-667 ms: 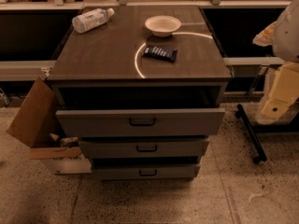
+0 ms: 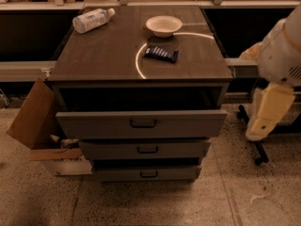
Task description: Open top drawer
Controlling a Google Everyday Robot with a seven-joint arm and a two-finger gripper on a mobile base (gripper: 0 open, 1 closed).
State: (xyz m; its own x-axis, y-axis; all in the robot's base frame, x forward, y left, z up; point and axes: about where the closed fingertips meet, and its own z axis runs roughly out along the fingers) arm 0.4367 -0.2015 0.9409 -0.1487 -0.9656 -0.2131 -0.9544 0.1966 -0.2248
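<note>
1. At the front of the dark cabinet [image 2: 214,95], the top drawer [image 2: 94,125] stands pulled out a short way. Its grey front sits forward of the two narrower drawers [image 2: 108,149] below, and a dark gap shows above it, under the surface [image 2: 103,55].
2. Its small black handle [image 2: 143,123] sits at the centre of the front, with nothing touching it.
3. The hand [image 2: 263,119] hangs pale at the right edge, below the white arm [image 2: 282,46] and well apart from the drawer. I cannot tell whether it is wide or narrow.
4. Against the earlier frame, the arm and hand sit lower and a little further left. The drawer is out by the same amount.
5. On the surface, a plastic bottle [image 2: 91,20] lies on its side at the back left. A white bowl [image 2: 163,25] stands near the back, with a dark wrapped bar [image 2: 161,53] just in front of it. None of them has shifted.
6. An open cardboard box [image 2: 33,119] sits on the floor by the cabinet's left side.
</note>
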